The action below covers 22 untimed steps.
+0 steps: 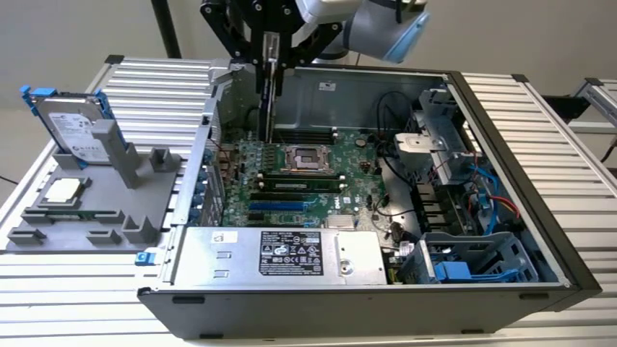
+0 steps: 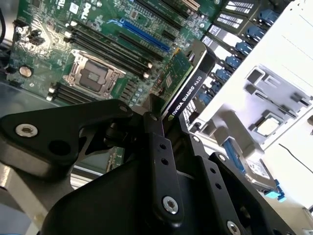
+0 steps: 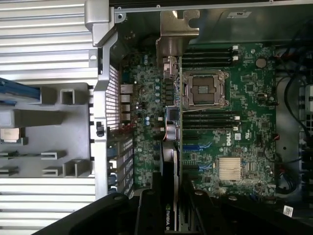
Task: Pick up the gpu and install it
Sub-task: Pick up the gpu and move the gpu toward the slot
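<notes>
My gripper point(image 1: 269, 54) is shut on the gpu point(image 1: 269, 94), a thin card that hangs edge-on and upright over the far left part of the open computer case point(image 1: 501, 144). In the second wrist view the gpu point(image 2: 183, 81) shows a black face and a green face, clamped between the black fingers point(image 2: 157, 142) of the gripper point(image 2: 164, 115). In the first wrist view the gpu point(image 3: 168, 166) runs away from the gripper point(image 3: 168, 200) above the motherboard point(image 3: 244, 98). The card's lower end is above the motherboard point(image 1: 299, 181), apart from the blue slots point(image 1: 279, 206).
A grey fixture point(image 1: 97, 217) lies at the exterior view's left, bearing a silver hard drive in a blue frame point(image 1: 72, 126), a small square chip point(image 1: 63, 189) and a narrow green memory stick point(image 1: 77, 215). The case holds a power supply point(image 1: 279, 253), cables point(image 1: 482, 195) and drive cages point(image 1: 463, 260).
</notes>
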{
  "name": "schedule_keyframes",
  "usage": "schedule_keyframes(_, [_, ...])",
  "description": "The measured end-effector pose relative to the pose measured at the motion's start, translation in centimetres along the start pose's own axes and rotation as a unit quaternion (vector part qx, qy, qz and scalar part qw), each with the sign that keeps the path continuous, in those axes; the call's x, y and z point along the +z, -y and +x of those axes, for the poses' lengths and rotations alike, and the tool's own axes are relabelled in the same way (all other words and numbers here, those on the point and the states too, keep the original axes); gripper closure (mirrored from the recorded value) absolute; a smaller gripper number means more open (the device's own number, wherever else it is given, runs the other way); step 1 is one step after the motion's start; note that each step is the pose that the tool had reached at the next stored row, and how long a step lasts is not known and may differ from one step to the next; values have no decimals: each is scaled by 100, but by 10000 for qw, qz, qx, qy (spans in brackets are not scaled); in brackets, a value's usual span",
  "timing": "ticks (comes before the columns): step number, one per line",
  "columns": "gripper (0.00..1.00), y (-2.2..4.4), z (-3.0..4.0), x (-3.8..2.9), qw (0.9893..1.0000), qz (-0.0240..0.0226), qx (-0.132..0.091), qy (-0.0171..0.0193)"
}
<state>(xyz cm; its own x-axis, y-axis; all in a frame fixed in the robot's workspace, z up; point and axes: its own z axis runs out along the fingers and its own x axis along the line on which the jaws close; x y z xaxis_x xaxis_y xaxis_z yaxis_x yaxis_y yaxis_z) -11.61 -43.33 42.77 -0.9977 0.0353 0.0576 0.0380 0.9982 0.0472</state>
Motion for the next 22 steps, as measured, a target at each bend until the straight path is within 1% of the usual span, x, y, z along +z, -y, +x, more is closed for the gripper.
schedule_keyframes(6, [100,-3,-92,-5,10000,0,0,1])
schedule_keyframes(15, [100,-9,-226,-12,10000,-2,-2,41])
schedule_keyframes(22, [100,-13,-354,-20,10000,-1,-5,44])
